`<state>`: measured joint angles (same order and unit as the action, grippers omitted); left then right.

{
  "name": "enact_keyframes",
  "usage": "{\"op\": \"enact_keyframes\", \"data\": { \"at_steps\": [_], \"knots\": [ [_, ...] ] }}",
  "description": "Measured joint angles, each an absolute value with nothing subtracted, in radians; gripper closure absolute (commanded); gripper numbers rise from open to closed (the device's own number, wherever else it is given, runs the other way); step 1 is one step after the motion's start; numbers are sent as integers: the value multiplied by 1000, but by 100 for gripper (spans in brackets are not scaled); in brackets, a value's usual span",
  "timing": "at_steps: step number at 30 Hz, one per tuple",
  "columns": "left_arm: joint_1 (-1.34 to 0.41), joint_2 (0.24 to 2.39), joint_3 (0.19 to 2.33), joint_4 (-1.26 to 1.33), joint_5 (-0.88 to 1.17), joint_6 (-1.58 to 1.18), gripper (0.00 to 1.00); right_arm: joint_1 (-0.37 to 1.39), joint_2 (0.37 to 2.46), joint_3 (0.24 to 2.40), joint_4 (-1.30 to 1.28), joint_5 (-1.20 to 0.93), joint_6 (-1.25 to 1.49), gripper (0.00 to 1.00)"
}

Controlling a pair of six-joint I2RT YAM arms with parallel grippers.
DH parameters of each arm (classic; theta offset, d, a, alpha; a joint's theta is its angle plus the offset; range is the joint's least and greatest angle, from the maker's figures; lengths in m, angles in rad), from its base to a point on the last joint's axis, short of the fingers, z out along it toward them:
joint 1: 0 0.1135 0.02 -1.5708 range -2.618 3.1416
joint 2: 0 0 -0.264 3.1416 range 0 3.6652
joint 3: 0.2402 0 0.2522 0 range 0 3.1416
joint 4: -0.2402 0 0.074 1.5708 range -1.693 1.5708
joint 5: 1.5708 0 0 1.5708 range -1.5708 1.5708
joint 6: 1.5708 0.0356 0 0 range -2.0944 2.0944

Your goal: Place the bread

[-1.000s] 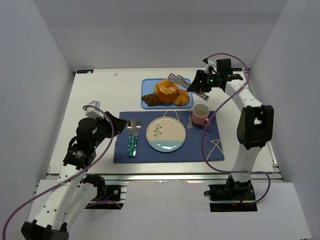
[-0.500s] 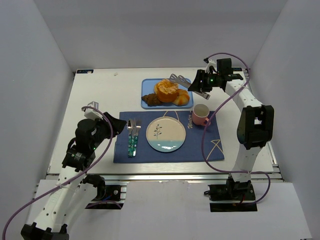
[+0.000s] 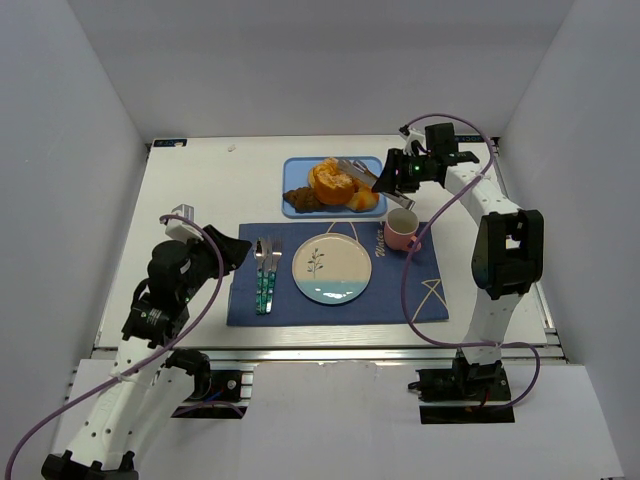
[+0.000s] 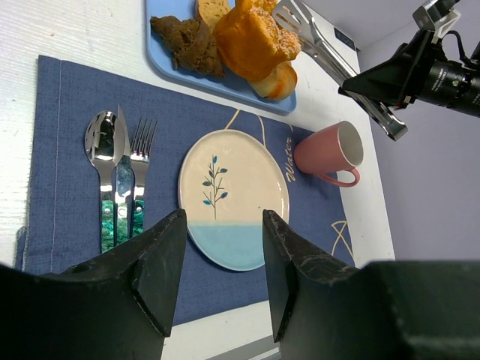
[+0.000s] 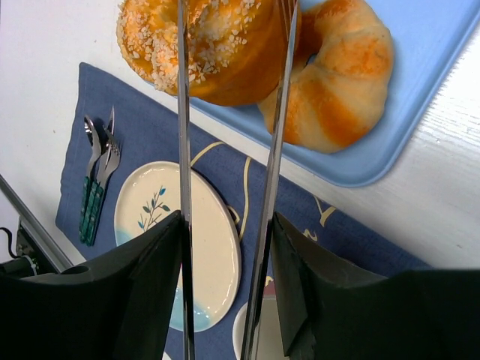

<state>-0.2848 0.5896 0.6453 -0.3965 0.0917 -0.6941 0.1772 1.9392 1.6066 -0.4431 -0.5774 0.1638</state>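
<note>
Several breads lie on a blue tray (image 3: 296, 172): a large seeded bun (image 3: 331, 181), a croissant (image 3: 364, 199) and a dark pastry (image 3: 303, 199). My right gripper (image 3: 395, 172) is shut on metal tongs (image 3: 360, 172) that reach over the tray. In the right wrist view the tongs' arms (image 5: 182, 150) stand apart on either side of my right gripper's midline (image 5: 225, 247). They run across the seeded bun (image 5: 217, 45), next to the croissant (image 5: 337, 75), and their tips are out of frame. My left gripper (image 4: 223, 255) is open and empty above the placemat's left edge.
A cream and blue plate (image 3: 331, 268) lies on a navy placemat (image 3: 420, 290), with a spoon, knife and fork (image 3: 265, 272) to its left. A pink mug (image 3: 401, 229) stands to the plate's right, just below the tongs. White walls enclose the table.
My right gripper has moved slightly down with the tongs, keeping their arms over the tray. The left arm has shifted only slightly.
</note>
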Motion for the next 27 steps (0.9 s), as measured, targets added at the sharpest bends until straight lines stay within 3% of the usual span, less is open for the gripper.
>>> {"op": "enact_keyframes", "data": {
  "at_steps": [2, 3, 6, 12, 22, 27],
  "knots": [
    [-285, 588, 645, -397, 91, -696, 45, 177, 1939, 1606, -447, -578, 164, 51],
    [-285, 588, 645, -396, 91, -696, 45, 177, 1939, 1605, -447, -579, 163, 60],
    [-285, 588, 645, -396, 91, -697, 45, 177, 1939, 1605, -446, -583, 171, 74],
    [-285, 587, 645, -397, 88, -697, 45, 176, 1932, 1605, -445, -601, 200, 94],
    [-285, 592, 646, -397, 88, -697, 45, 136, 1813, 1603, -427, -693, 258, 98],
    [-285, 592, 648, -397, 85, -696, 45, 126, 1669, 1517, -472, -763, 146, 97]
  ]
}}
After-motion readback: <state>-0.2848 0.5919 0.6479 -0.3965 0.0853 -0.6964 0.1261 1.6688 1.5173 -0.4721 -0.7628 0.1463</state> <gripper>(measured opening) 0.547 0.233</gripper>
